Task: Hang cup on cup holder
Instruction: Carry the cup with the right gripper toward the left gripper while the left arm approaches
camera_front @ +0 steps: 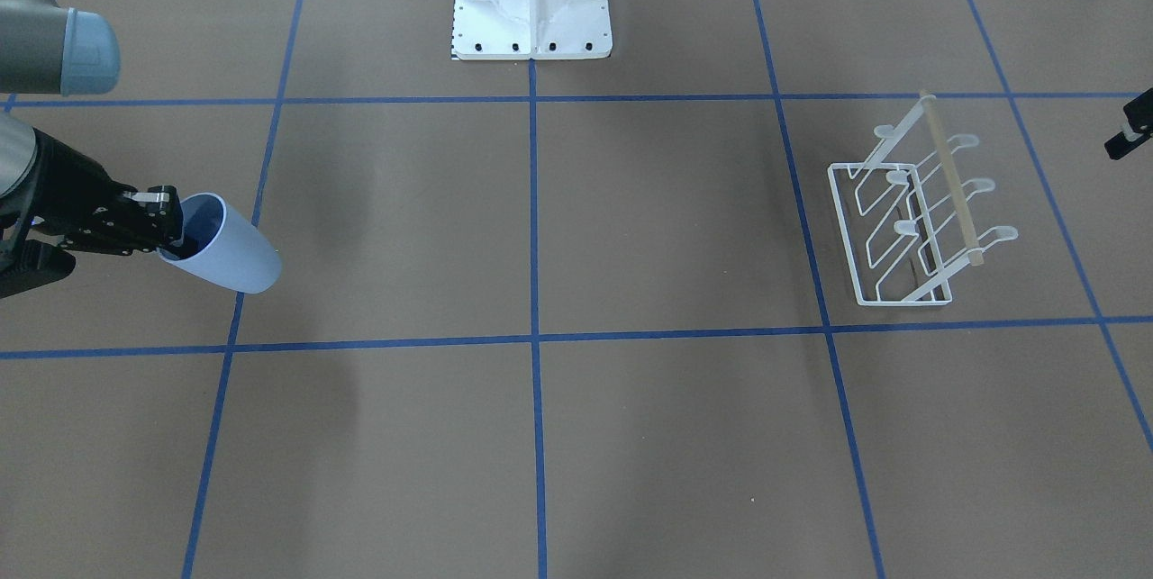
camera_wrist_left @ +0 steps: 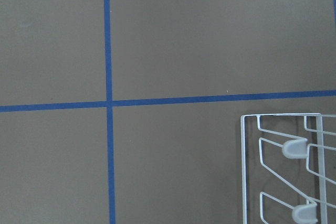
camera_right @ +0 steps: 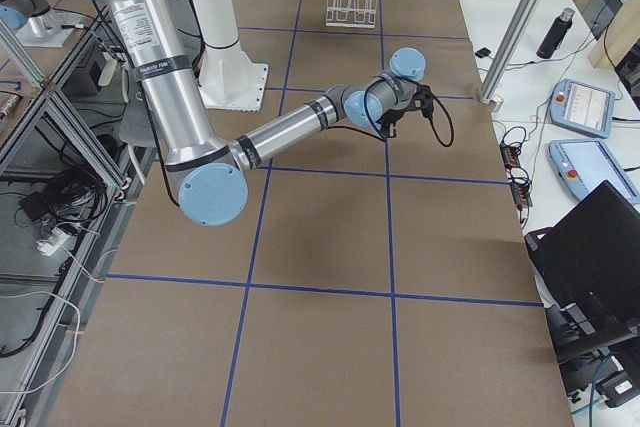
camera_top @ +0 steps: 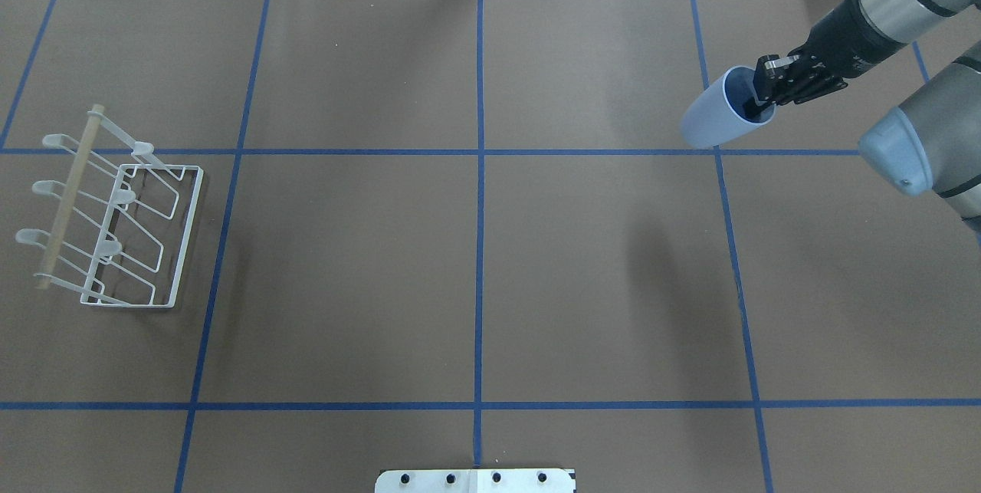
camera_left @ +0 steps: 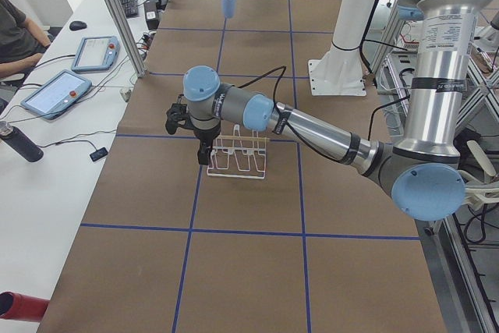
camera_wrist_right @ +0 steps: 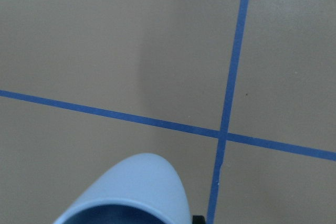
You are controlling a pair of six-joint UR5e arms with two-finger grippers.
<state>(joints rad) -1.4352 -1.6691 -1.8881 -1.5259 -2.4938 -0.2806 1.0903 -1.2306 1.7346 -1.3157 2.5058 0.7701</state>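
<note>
Carrying step: the right gripper (camera_top: 766,87) pinches the cup (camera_top: 716,119) by its rim, one finger inside the mouth and one outside the wall, so the jaws stand narrow on the plastic. This reads as the transport stage; the hanging is not yet done.
Cup position: at about 2 o'clock on the table (camera_top: 345,286) in the overhead view. Its shadow lies apart from it, which suggests it is raised off the surface. It is tilted, mouth toward the wrist and base pointing outward and down.
Cup contents: nothing shows inside but the gripper's finger; the deeper interior is shaded and partly hidden.
Next move: likely a long carry across the table from 2 o'clock toward 9 o'clock, then turning the mouth downward and lining it over one prong tip. The finger inside the rim may crowd the prong, so the approach probably needs care.
Cup holder (camera_top: 70,194): at about 9 o'clock, well apart from the cup, standing on its base frame with its prongs angled up. Every prong is bare; no cup hangs there.
Left gripper (camera_left: 204,154): near the holder; its jaws are wide open.
</note>
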